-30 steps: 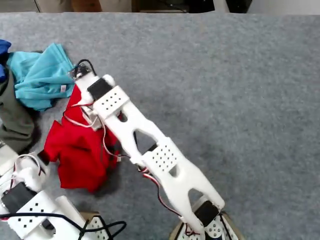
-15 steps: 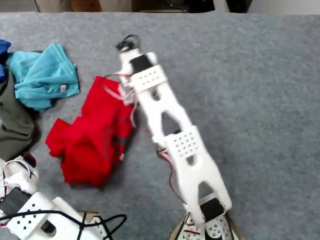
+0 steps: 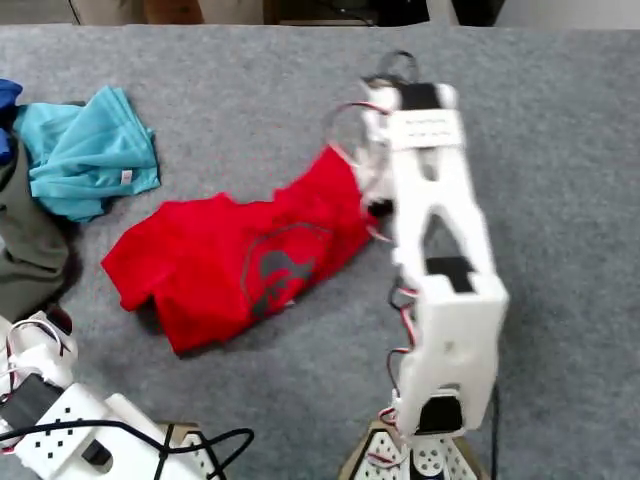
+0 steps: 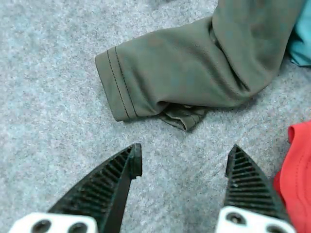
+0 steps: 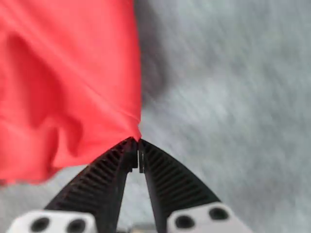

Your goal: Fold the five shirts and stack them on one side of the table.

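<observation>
A red shirt (image 3: pixel 235 260) with a dark print lies stretched across the middle of the grey table (image 3: pixel 540 140). My right gripper (image 5: pixel 136 143) is shut on an edge of the red shirt (image 5: pixel 68 87), and from above that right gripper (image 3: pixel 368 190) sits at the shirt's right end. My left gripper (image 4: pixel 183 160) stands open over bare cloth beside an olive shirt (image 4: pixel 194 73), with a corner of the red shirt (image 4: pixel 296 165) close by. In the high view the left arm (image 3: pixel 45 400) sits at the near left corner. A teal shirt (image 3: pixel 85 150) and the olive shirt (image 3: pixel 25 240) lie bunched at the far left.
A scrap of blue fabric (image 3: pixel 8 100) shows at the left edge behind the teal shirt. The right half of the table, beyond the right arm (image 3: pixel 445 290), is open grey cloth. The table's far edge (image 3: pixel 320 28) runs along the top.
My right gripper has swung from the left pile to the table's middle, dragging the red shirt with it and spreading it out from a crumpled heap. The left arm has barely moved.
</observation>
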`<state>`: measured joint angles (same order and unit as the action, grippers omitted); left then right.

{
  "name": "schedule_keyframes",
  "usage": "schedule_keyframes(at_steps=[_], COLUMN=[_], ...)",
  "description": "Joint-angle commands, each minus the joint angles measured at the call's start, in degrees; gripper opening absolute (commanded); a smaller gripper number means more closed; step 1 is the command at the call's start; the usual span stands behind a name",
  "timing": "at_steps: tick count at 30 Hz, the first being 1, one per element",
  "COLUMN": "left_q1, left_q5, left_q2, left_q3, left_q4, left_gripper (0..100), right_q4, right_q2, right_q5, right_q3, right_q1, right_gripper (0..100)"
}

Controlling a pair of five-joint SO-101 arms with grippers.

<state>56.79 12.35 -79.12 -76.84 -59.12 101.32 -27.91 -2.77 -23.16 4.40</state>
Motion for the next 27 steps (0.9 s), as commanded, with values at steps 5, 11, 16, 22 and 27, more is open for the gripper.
schedule_keyframes(at_steps=[5, 11, 16, 22, 27], left_q1=[-7.5, -8.7, -8.3, -6.7, -4.5], left_q5=[-0.7, -0.7, -0.7, -0.7, -0.4], left_q2=[0.0, 0.0, 0.0, 0.0, 0.0], left_q3=[-2.9, -2.5, -2.5, -2.5, -2.5], left_q4=[0.9, 0.8, 0.8, 0.7, 0.7], left_gripper=[29, 29, 29, 29, 29], right_q4=[-3.3, -4.7, -7.0, -6.9, -7.0], right_q2=[21.9, 31.7, 37.5, 39.8, 32.3], right_q5=[10.1, 20.5, 24.5, 15.2, 8.6], right_q3=[20.8, 33.5, 37.2, 36.5, 27.1], right_q1=[-16.9, -29.3, -29.9, -5.7, 13.1], right_gripper=[0.5, 0.5, 0.9, 14.6, 30.2])
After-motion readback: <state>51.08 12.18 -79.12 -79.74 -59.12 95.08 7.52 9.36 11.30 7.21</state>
